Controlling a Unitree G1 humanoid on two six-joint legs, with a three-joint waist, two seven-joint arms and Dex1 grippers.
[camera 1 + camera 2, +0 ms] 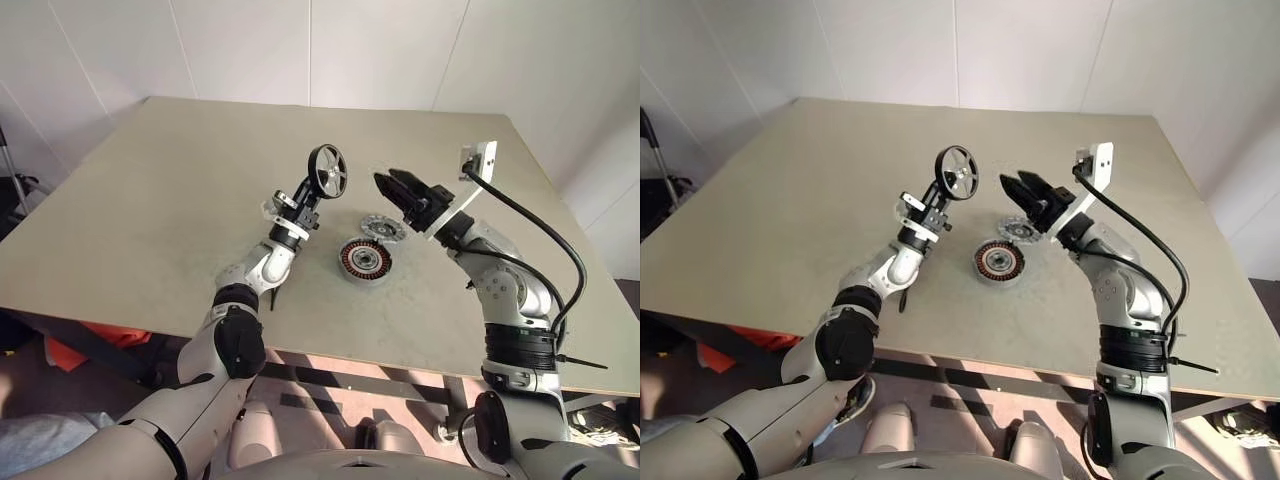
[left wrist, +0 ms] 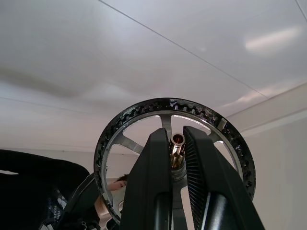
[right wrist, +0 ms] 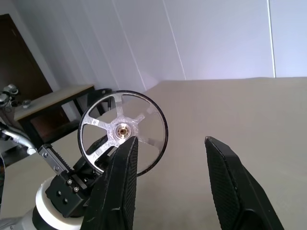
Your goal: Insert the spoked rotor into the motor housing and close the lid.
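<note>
A thin black rim rings the silver, spoked rotor disc [image 1: 328, 171], brass at its hub. The round silver housing cup [image 1: 364, 259] shows reddish-copper windings. The matte-grey lid disc [image 1: 383, 227] carries radial slots.

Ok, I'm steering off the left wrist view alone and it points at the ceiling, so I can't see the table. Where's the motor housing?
Observer: The motor housing sits on the table, copper windings up, below and between the two raised grippers.
Operator: And the lid?
Observer: The lid lies flat on the table just behind the motor housing, under the right gripper.
Operator: Is the right gripper holding anything?
Observer: No, its fingers are open and empty, pointing at the spoked rotor.
Operator: How is the rotor oriented?
Observer: It stands on edge above the table in the left gripper, spoked face towards the right gripper.
</note>
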